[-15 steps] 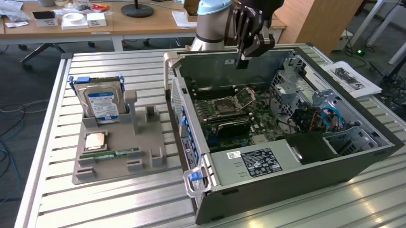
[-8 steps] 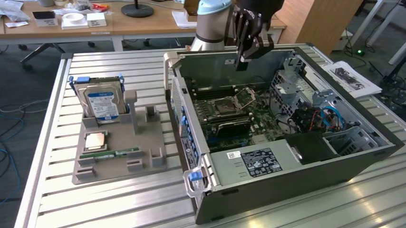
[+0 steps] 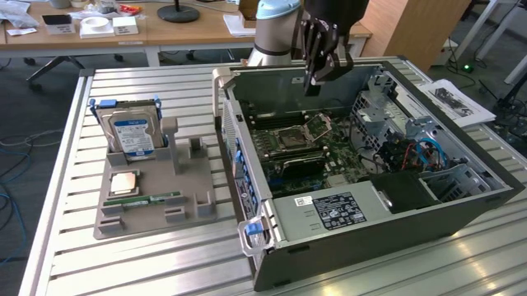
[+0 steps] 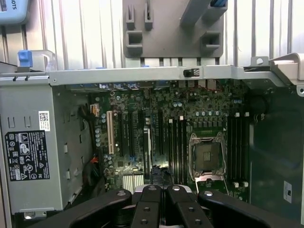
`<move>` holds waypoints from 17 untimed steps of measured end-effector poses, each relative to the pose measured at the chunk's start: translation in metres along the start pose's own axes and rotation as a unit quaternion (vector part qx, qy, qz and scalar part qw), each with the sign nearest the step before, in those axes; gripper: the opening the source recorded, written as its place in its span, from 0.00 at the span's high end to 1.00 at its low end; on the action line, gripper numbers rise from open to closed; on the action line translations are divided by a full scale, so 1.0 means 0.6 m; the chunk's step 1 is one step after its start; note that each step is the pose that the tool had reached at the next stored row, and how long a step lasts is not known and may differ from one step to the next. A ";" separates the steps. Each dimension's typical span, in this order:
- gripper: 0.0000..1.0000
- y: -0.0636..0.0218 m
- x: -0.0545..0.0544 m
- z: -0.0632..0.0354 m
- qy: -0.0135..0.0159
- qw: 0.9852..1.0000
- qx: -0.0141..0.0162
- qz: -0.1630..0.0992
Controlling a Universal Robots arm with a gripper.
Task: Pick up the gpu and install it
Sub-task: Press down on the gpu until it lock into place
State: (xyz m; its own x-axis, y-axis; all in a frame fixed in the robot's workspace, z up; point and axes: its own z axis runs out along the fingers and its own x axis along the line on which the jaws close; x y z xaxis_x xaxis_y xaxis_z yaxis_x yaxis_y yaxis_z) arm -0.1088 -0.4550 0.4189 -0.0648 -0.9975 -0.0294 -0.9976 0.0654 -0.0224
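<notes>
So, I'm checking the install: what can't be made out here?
- Whether the gpu sits in a slot: wrist view, the claw covers the slot ends; exterior view, the case wall hides part of them.
- Power supply label text: too small, both views.

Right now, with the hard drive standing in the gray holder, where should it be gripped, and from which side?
Grip the hard drive by its free upper part, coming from above, probably pinching the labelled face and the back. It stands upright with its lower end seated in the gray holder, so only the way upward looks clear.
</notes>
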 end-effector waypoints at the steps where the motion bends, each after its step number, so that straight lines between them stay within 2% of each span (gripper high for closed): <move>1: 0.89 0.000 0.000 0.002 0.000 1.000 0.000 0.000; 17: 0.89 0.001 0.001 0.032 0.000 1.000 0.000 0.000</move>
State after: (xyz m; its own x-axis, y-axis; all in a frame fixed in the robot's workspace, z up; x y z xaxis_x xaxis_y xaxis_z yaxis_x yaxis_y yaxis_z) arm -0.1088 -0.4551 0.3997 -0.0648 -0.9975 -0.0292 -0.9976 0.0655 -0.0223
